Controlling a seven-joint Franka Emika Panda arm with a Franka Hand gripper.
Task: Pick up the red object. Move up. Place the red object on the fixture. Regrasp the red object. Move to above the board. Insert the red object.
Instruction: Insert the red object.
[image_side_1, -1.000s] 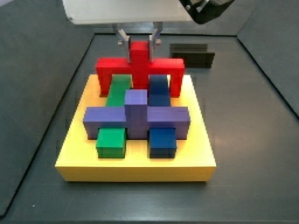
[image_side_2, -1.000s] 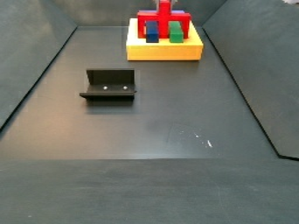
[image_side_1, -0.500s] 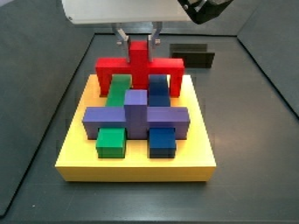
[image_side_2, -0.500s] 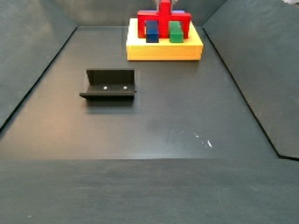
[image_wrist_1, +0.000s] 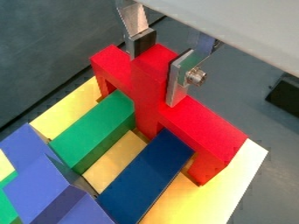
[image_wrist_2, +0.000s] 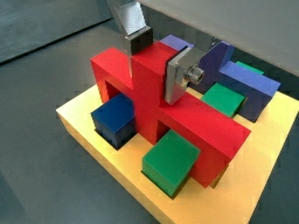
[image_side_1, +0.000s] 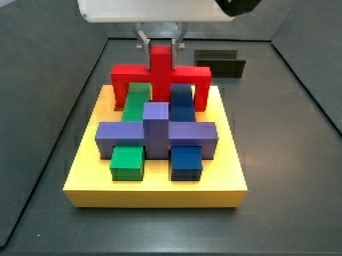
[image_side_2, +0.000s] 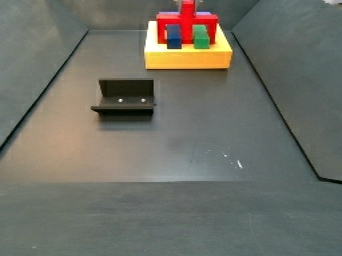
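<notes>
Dark floor surrounds the board (image_side_1: 80, 185); we see the pincer (image_wrist_1: 163, 63) (unmoved lately) pinching the red object (image_wrist_1: 152, 87), legs not seated.

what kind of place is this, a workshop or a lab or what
Likely a robot lab test cell: a dark walled floor holding only a fixture and a yellow board, where the gripper grips the red object.

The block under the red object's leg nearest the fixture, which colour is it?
Blue block, clearest in a side view; the gripper holds the red object.

text: none legible; labels: none; numbers: none
</notes>
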